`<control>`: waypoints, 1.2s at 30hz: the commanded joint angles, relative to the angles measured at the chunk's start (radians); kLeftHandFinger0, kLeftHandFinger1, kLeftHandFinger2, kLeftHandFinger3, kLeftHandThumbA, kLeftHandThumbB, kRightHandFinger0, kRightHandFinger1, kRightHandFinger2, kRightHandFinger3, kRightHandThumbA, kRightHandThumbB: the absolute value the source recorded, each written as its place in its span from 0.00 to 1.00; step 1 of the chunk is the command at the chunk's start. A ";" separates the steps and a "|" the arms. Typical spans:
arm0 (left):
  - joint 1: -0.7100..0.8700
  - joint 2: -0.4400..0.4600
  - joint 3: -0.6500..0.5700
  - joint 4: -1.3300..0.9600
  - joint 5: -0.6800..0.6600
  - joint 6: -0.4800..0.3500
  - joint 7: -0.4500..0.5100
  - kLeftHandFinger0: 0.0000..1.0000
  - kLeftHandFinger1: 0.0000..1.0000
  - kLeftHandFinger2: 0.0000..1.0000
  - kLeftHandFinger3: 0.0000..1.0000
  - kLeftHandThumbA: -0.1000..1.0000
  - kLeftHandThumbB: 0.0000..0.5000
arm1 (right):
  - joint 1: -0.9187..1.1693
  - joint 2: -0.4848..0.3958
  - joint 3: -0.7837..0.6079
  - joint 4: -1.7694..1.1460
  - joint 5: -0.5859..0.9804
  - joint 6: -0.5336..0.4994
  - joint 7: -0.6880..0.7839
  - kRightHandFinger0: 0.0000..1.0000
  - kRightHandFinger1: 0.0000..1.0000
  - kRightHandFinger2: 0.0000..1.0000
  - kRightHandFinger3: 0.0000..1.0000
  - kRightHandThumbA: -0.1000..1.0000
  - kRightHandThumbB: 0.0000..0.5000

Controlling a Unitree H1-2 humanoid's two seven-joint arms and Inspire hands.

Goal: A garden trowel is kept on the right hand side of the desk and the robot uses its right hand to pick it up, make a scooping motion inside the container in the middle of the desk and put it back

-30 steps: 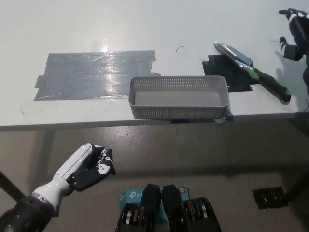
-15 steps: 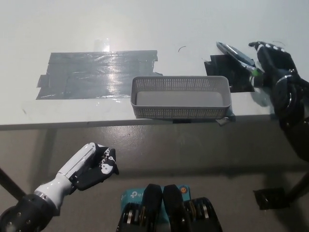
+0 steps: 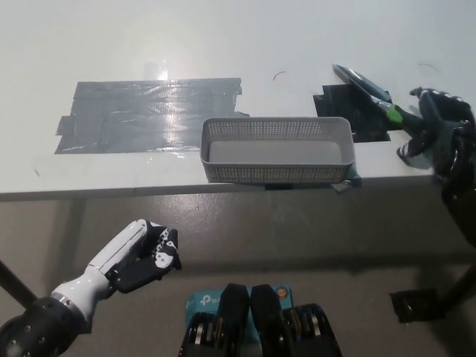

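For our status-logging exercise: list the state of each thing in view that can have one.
trowel: lying on the desk, handle under the right hand.
container: upright, empty.
right hand: over the trowel's handle, grip unclear.
left hand: closed, empty, below the desk edge.

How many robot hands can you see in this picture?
2. The white left hand hangs below the desk edge, lower left; the black right hand is over the garden trowel's handle, far right.
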 commanded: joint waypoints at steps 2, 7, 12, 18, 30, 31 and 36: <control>-0.039 0.018 -0.002 -0.009 -0.008 -0.005 -0.025 0.01 0.18 0.30 0.24 0.00 1.00 | -0.070 0.003 -0.011 0.079 0.008 -0.003 -0.049 1.00 1.00 1.00 1.00 0.89 1.00; -0.039 0.014 0.000 -0.006 -0.007 -0.022 -0.024 0.00 0.16 0.29 0.23 0.00 1.00 | -0.077 0.045 -0.004 0.118 0.018 -0.001 -0.044 1.00 1.00 1.00 1.00 0.89 1.00; -0.042 0.024 -0.003 -0.012 -0.004 -0.032 -0.034 0.00 0.16 0.28 0.23 0.00 1.00 | -0.089 0.077 0.002 0.127 0.031 -0.015 -0.020 1.00 1.00 1.00 1.00 0.82 1.00; -0.045 0.021 -0.002 -0.010 -0.010 -0.039 -0.036 0.00 0.15 0.26 0.21 0.00 1.00 | -0.130 0.097 0.044 0.138 0.002 -0.084 -0.037 1.00 1.00 1.00 1.00 0.75 1.00; -0.060 0.020 0.002 -0.019 -0.021 -0.027 -0.043 0.00 0.16 0.26 0.19 0.00 1.00 | -0.208 0.062 0.131 0.251 -0.005 -0.007 0.151 1.00 1.00 1.00 1.00 0.39 0.61; -0.060 0.020 0.002 -0.022 -0.021 -0.025 -0.043 0.00 0.16 0.25 0.19 0.00 1.00 | -0.210 0.061 0.137 0.258 -0.006 -0.002 0.157 1.00 1.00 1.00 1.00 0.39 0.59; -0.069 0.019 0.002 -0.011 -0.023 -0.042 -0.044 0.00 0.15 0.24 0.21 0.00 1.00 | -0.254 0.045 0.257 0.460 -0.041 -0.079 0.267 1.00 1.00 1.00 1.00 0.44 0.55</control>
